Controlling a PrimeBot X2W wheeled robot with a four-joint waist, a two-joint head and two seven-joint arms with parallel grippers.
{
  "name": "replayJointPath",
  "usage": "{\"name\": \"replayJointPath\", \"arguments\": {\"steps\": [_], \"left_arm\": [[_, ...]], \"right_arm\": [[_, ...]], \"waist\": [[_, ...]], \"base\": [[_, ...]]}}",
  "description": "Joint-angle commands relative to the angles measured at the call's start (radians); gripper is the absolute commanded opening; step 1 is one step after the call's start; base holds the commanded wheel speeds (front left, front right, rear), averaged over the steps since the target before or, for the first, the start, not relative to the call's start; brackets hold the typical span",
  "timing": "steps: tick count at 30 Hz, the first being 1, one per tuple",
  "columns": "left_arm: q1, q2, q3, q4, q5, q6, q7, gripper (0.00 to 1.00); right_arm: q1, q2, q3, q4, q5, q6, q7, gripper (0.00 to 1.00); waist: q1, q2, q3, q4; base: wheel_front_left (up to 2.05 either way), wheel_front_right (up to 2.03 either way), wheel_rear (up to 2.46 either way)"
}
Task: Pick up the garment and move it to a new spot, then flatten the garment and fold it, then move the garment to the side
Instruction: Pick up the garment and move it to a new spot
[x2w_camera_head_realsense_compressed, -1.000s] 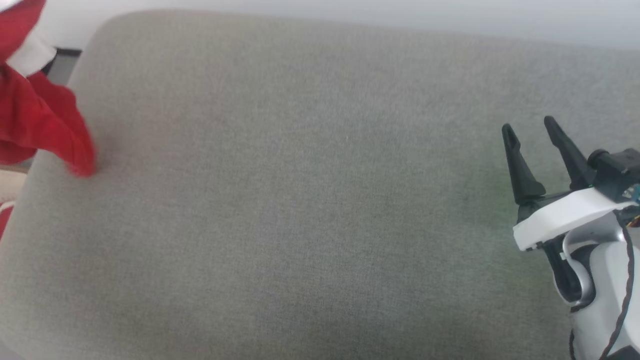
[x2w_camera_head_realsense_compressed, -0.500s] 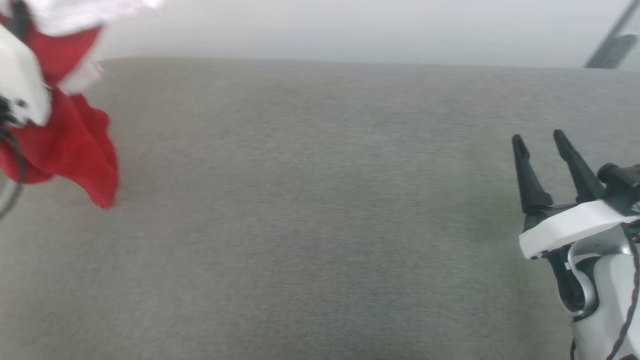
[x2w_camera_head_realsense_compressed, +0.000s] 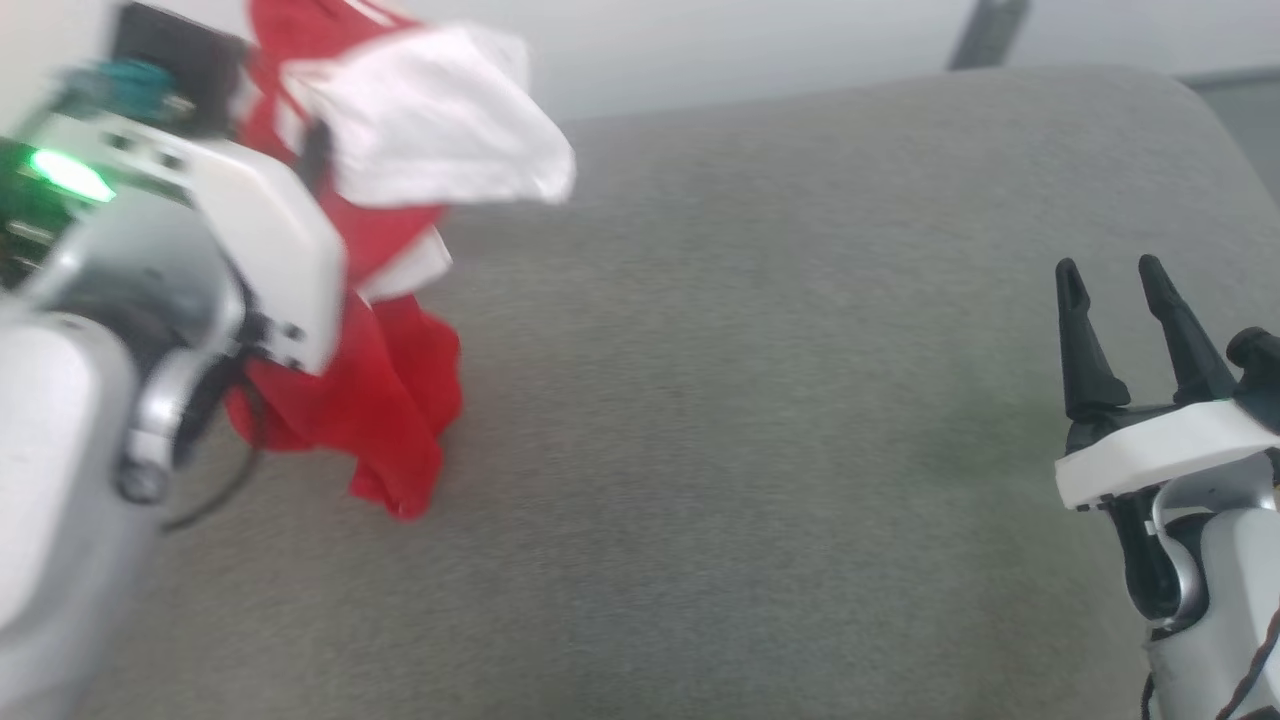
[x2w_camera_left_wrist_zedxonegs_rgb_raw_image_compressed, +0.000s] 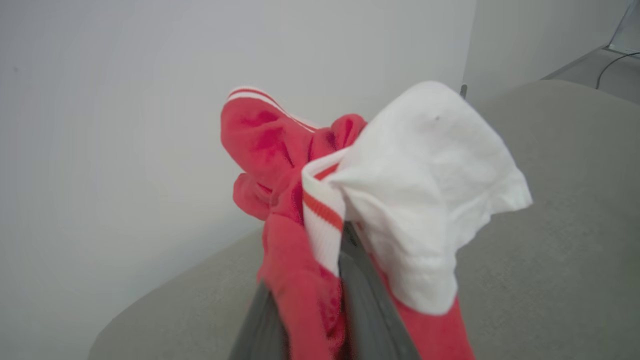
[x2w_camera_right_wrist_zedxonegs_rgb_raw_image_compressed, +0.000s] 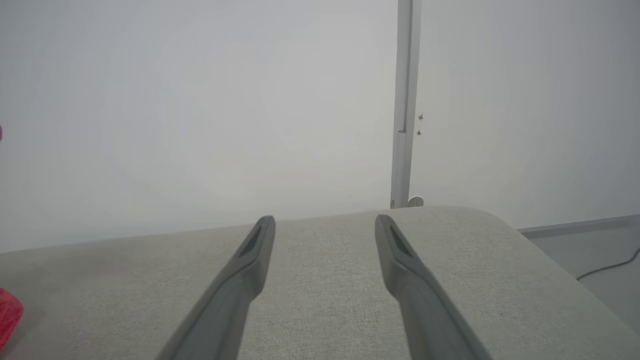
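Pick-up complete: left gripper (x2w_camera_left_wrist_zedxonegs_rgb_raw_image_compressed: 330, 260) clamps the bunched red jersey (x2w_camera_head_realsense_compressed: 390, 400), which hangs over the grey cushion (x2w_camera_head_realsense_compressed: 750, 400) near its left edge. Right gripper (x2w_camera_head_realsense_compressed: 1109, 268) stands open near the right edge, holding nothing. Set-down, flattening, folding and the side move are outstanding.

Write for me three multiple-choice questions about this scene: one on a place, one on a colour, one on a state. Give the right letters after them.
1. Where is the garment?
A) hanging from the left gripper, over the grey cushion's left part
B) flat in the cushion's middle
C) folded at the cushion's right edge

2. What colour is the sleeve at the garment's top?
A) blue
B) white
C) black

3. How is the right gripper?
A) shut on cloth
B) shut on nothing
C) open and empty

Answers: 1 A, the cloth is pinched in its grip; 2 B, it spreads white above the red body; 3 C, its two fingers stand apart with bare cushion between.
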Motion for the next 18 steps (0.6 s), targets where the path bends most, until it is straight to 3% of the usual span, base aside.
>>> {"name": "replayJointPath", "arguments": {"steps": [1, 11, 18], "left_arm": [[0.018, -0.008, -0.009, -0.001, 0.006, 0.006, 0.006, 0.0], [0.089, -0.137, -0.151, 0.14, 0.012, 0.011, 0.0, 0.0], [0.108, -0.21, -0.243, 0.353, 0.022, -0.029, -0.014, 0.0]], "right_arm": [[-0.003, 0.007, -0.002, 0.002, 0.005, 0.0, -0.009, 1.0], [-0.022, 0.051, 0.01, 0.054, 0.026, 0.0, -0.055, 1.0], [-0.048, 0.061, 0.035, 0.1, 0.036, 0.0, -0.08, 1.0]], "waist": [[0.0, 0.0, 0.019, -0.047], [0.0, 0.0, 0.079, -0.133], [0.0, 0.0, 0.102, -0.153]], "base": [[0.0, 0.0, 0.0], [0.0, 0.0, 0.0], [0.0, 0.0, 0.0]]}}
